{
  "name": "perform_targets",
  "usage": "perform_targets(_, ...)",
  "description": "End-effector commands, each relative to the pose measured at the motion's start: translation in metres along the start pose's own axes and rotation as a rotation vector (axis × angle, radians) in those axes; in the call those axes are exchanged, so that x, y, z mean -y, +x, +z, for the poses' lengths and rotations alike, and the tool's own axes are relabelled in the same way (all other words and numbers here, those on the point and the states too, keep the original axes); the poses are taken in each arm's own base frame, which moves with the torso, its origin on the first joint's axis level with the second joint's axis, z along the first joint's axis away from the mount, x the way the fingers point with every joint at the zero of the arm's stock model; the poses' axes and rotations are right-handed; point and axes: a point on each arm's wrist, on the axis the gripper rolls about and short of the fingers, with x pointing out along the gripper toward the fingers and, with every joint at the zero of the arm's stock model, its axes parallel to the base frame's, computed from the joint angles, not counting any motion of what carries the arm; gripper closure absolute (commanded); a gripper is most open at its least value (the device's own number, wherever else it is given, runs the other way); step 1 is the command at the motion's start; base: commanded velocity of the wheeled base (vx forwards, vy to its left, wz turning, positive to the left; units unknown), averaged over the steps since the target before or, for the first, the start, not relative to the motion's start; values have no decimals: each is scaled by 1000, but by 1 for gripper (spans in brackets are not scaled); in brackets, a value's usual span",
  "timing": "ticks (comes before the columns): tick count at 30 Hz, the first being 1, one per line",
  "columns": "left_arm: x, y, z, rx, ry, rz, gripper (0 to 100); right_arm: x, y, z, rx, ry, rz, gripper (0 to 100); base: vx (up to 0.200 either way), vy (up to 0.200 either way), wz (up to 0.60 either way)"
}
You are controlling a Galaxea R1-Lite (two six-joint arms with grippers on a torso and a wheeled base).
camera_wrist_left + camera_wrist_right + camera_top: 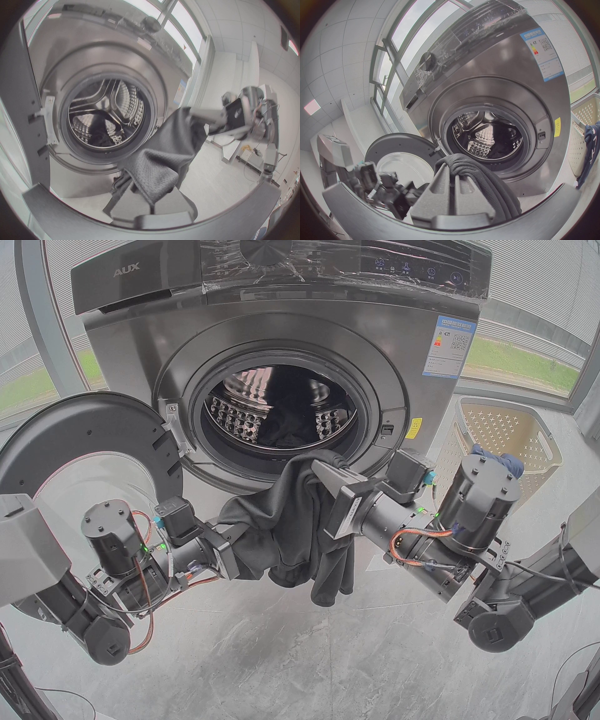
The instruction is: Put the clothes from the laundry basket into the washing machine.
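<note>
A dark grey garment (294,527) hangs in front of the washing machine's (281,321) open drum (281,412), stretched between both grippers. My left gripper (224,545) is shut on its lower left part, with the mesh cloth (156,165) pinched between the fingers. My right gripper (320,470) is shut on its upper edge just below the drum's rim, and the fabric (484,181) drapes over the fingers. Dark clothing (284,424) lies inside the drum. The beige laundry basket (531,427) stands right of the machine with a blue garment (503,460) over its edge.
The machine's round door (87,446) stands swung open on the left, close behind my left arm. The grey tiled floor (300,652) lies below the hanging garment. Windows run behind the machine and basket.
</note>
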Motion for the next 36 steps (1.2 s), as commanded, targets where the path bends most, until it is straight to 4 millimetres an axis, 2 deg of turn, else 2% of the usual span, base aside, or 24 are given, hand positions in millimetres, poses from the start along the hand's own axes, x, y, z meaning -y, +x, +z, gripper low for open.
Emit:
perform_targets(1, 10, -17, 26, 80, 11, -19, 100, 6, 5, -21, -52, -9, -15, 100, 0, 0, 0)
perform_targets(6, 16, -17, 36, 120, 8, -41, 100, 8, 4, -30, -58, -14, -8, 100, 0, 0, 0)
perform_targets(7, 18, -17, 38, 126, 8, -47, 100, 8, 4, -33, -63, -19, -8, 0, 0, 0, 0)
perform_targets(10, 21, -15, 46, 159, 2, -60, 100, 9, 3, -35, -68, -20, -6, 0, 0, 0, 0)
perform_targets(17, 23, -4, 68, 263, -21, 12, 100, 11, -14, -57, -183, -52, -11, 0, 0, 0, 0)
perform_targets(27, 20, 4, 76, 306, -21, 55, 100, 21, -21, -75, -248, -92, -35, 0, 0, 0, 0)
perform_targets(36, 18, 7, 77, 317, -21, 75, 100, 14, -20, -79, -250, -93, -14, 0, 0, 0, 0)
